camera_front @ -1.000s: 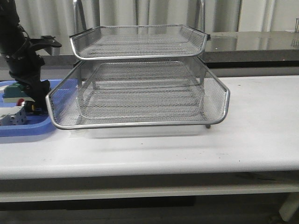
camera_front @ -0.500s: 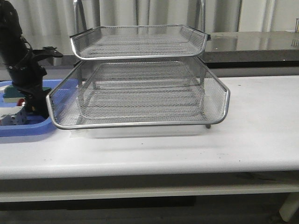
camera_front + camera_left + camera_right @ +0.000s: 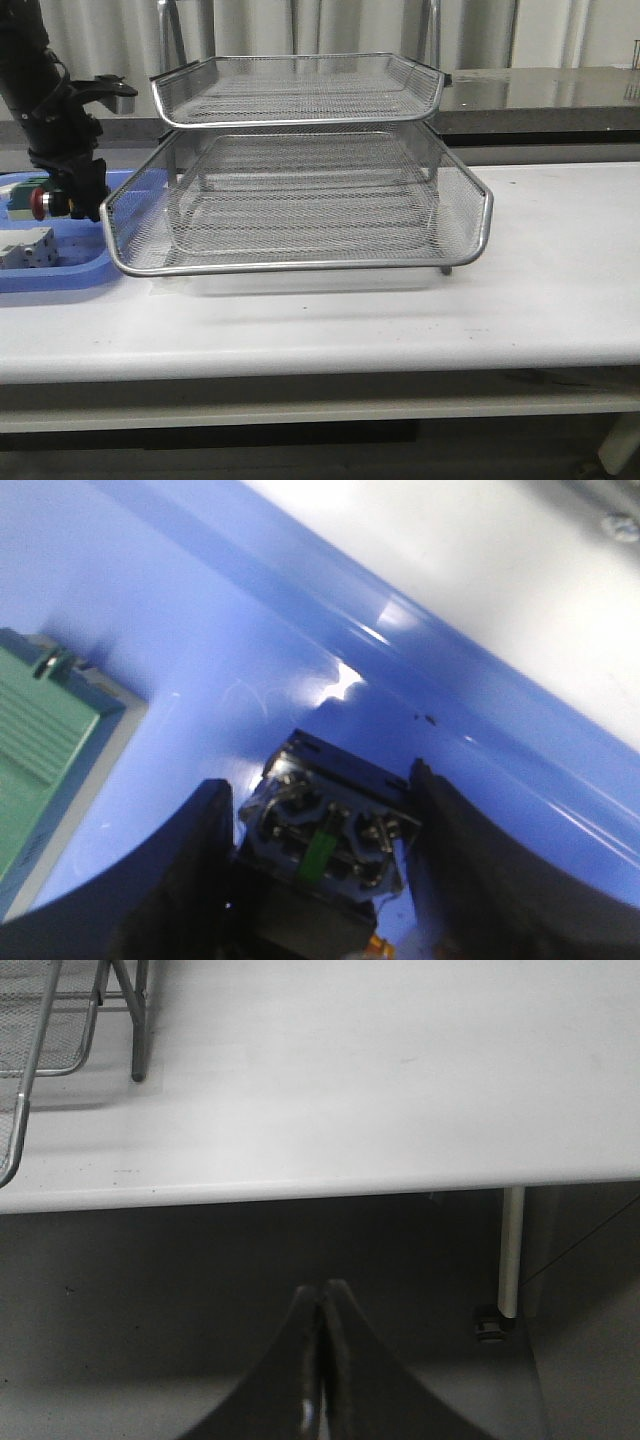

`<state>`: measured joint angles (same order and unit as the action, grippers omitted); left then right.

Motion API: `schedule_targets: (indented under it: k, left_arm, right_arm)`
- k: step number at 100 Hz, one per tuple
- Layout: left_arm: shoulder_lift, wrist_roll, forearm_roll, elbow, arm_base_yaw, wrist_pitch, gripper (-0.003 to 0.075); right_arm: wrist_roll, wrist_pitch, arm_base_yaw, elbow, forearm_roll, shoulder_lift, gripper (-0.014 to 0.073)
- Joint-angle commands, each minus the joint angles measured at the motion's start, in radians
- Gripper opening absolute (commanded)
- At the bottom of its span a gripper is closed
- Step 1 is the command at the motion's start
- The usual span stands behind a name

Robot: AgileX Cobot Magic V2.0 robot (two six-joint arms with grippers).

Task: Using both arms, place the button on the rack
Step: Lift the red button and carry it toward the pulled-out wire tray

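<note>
You had the long white tabletop (image 3: 560, 260) carrying the large silver wire-mesh rack (image 3: 300, 200) across its left and middle stretch, the rack's tiers stacked and its lower tier reaching toward the front edge. At the tabletop's left edge lay the flat blue plastic tray (image 3: 60, 272), just beside the rack. A green block (image 3: 40, 730) lay on the tray floor and a white block (image 3: 28, 247) near the tray's front rim. Your left gripper (image 3: 318, 875) stood over the tray, its black fingers (image 3: 180, 870) clamped on the small red-capped push-button (image 3: 46, 200), held sideways above the tray floor with its contact block (image 3: 325, 825) between the fingers. Your right gripper (image 3: 321, 1360) hung off the tabletop's front edge, fingers pressed together, holding nothing.
</note>
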<state>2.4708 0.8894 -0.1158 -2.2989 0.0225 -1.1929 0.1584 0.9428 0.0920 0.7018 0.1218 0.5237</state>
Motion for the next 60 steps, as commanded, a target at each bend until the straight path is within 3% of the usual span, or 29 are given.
schedule_targets:
  k: [1,20,60]
  left_arm:
    - [-0.069,-0.03,-0.016,-0.079,0.0,-0.052,0.0004]
    - [-0.093,-0.17,0.005,-0.159,0.0,-0.083,0.0004]
    - [-0.277,-0.335,0.009,-0.098,0.004,-0.083,0.0004]
  right_arm:
    - [-0.003,-0.061,-0.002,0.025,0.018,0.003,-0.0068]
    - [-0.003,-0.061,-0.002,0.025,0.018,0.003,-0.0068]
    - [-0.003,-0.061,-0.002,0.025,0.018,0.003,-0.0068]
